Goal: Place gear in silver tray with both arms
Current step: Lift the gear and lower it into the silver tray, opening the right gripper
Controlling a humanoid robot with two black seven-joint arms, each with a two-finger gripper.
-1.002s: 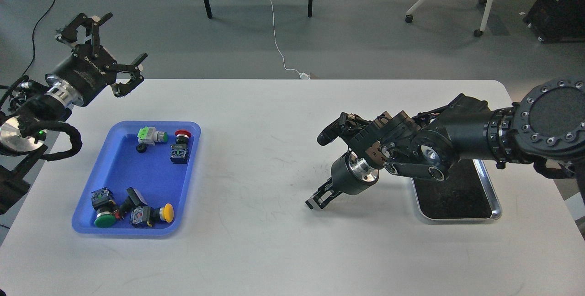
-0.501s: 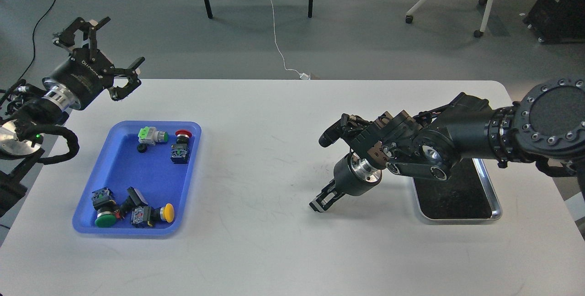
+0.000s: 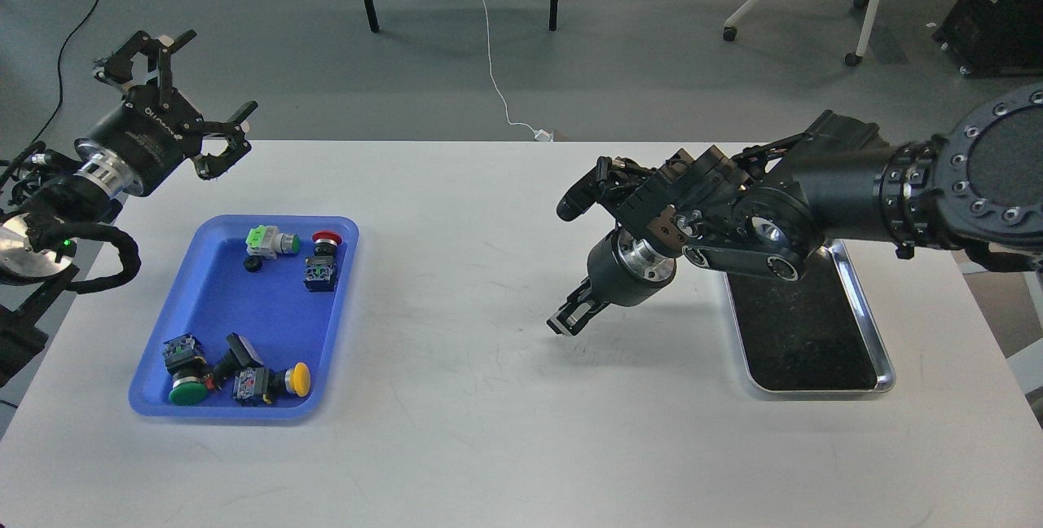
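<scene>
Push-button switch parts (image 3: pixel 259 244) lying loose in blue tray (image 3: pixel 208 300) at left, none lifted yet. Left gripper (image 3: pixel 175 100) hovering beyond that tray's far corner, fingers spread wide and empty, likely staged for a pick. Right gripper (image 3: pixel 570 318) angled down over bare table (image 3: pixel 473 430), fingers nearly closed; silver tray (image 3: pixel 884 365) waiting empty at right.

Shiny silver tray (image 3: pixel 876 349) lies flat, dark-bottomed, at table's right.

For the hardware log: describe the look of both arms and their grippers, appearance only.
Both arms are black with ribbed silver wrist rings. The left gripper has skeletal black linkage fingers with pale tips and white lettering on its round body; a corrugated black cable loops below it, near a small green light. The right gripper is small and dark on a black cylindrical wrist; the right arm shows bolt-ringed round joint covers.
</scene>
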